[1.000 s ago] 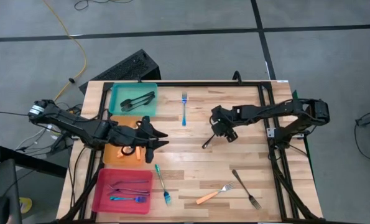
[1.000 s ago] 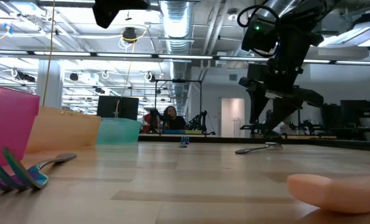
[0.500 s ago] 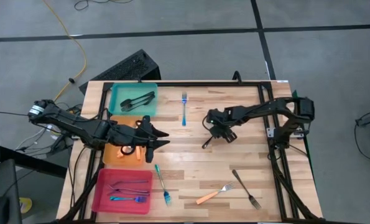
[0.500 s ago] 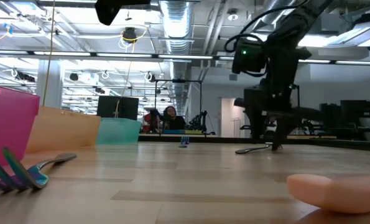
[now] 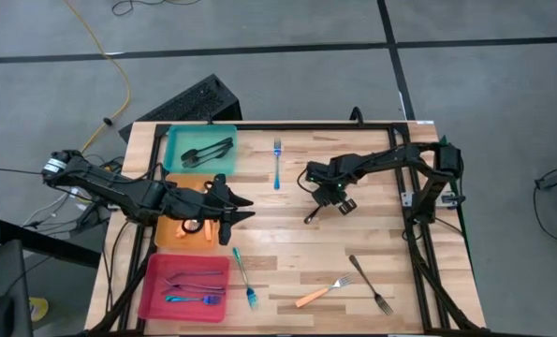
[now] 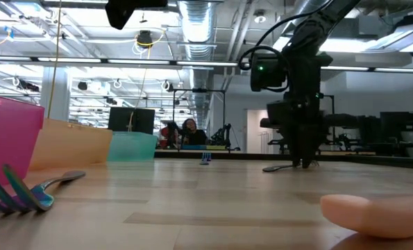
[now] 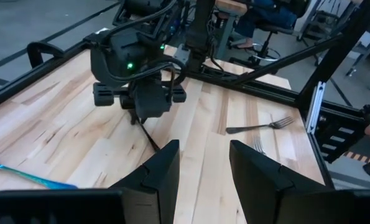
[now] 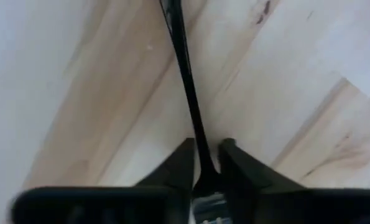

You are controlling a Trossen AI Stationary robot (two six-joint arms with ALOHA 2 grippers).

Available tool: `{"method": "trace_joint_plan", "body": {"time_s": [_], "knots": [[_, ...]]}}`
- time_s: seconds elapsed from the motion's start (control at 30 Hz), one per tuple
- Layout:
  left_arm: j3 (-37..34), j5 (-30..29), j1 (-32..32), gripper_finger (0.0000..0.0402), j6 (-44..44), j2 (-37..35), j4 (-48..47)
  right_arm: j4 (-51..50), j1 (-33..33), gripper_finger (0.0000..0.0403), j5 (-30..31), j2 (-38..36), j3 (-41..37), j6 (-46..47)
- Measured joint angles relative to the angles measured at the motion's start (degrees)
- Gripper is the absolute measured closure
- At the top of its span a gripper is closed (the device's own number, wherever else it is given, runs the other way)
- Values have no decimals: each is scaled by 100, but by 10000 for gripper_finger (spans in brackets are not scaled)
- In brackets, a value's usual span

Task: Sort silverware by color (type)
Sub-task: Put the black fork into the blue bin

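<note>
Change since earlier frame: right gripper (image 5: 323,197) has dropped from above the table down onto the dark fork (image 5: 312,214); its jaws, wide apart a second ago, are now drawn in around the handle. Left arm unmoved.
Right gripper state: fingers (image 8: 183,163) pinched close on either side of the fork's slim black handle (image 8: 186,81); the handle runs straight out between them. Looks like a grip just made; fork not yet lifted.
Key relation: fork lies directly under the right gripper at table centre, long axis diagonal, free end trailing toward the front-left in the high view. Right arm is on it; left arm well apart.
Fork appearance: all dark grey-black, thin, flat on the wood (image 5: 372,229).
Left gripper: hangs above the orange tray (image 5: 171,234), fingers (image 7: 163,171) parted, holding nothing.
Likely destination: teal tray (image 5: 175,142) already holds dark pieces, so the lift should travel that way.
Other silverware: blue fork (image 5: 277,163) near the teal tray; teal fork (image 5: 243,278) beside the pink tray (image 5: 156,290); orange fork (image 5: 322,291) and another dark fork (image 5: 370,284) near the front edge.
</note>
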Motion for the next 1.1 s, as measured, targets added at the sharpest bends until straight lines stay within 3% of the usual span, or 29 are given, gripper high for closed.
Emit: {"method": "trace_joint_plan", "body": {"time_s": [0.13,0.43,0.63,0.83,1.03,1.1], "knots": [[-1,2,0,278,145,0,-1,44,150,377,49,-120,-19,225],[-1,-51,-27,278,588,0,96,1094,172,376,-175,-982,-43,1563],[-42,-61,-126,278,1049,0,500,3210,-28,376,-331,-2013,-341,2604],[-1033,-111,-68,278,1693,0,3112,5732,-43,376,-747,-2731,-798,3789],[-2100,-48,244,278,1936,62,5837,7148,500,376,-972,-2922,-1184,4173],[-2264,30,382,278,1878,167,6251,7415,745,376,-970,-2799,-1171,4200]]}}
